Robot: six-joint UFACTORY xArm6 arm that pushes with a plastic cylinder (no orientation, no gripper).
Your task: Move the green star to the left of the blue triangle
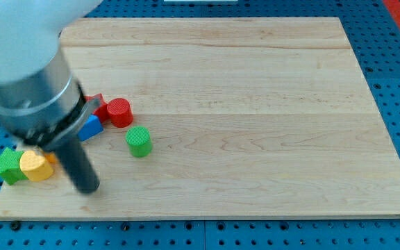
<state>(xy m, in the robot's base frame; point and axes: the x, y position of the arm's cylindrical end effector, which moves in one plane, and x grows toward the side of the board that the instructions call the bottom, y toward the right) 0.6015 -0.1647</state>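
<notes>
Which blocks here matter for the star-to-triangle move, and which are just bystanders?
Job: green star; blue triangle; my tip, right of the star, below the triangle.
Bystanders: yellow block; red cylinder; green cylinder; red block, mostly hidden.

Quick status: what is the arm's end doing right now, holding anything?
No gripper: my tip holds nothing. It sits just to the view's right of the yellow block, apart from the green star and below the blue triangle.

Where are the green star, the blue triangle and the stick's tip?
green star [6, 167], camera view, its middle
blue triangle [92, 128], camera view, its visible face
my tip [88, 187], camera view, very end
</notes>
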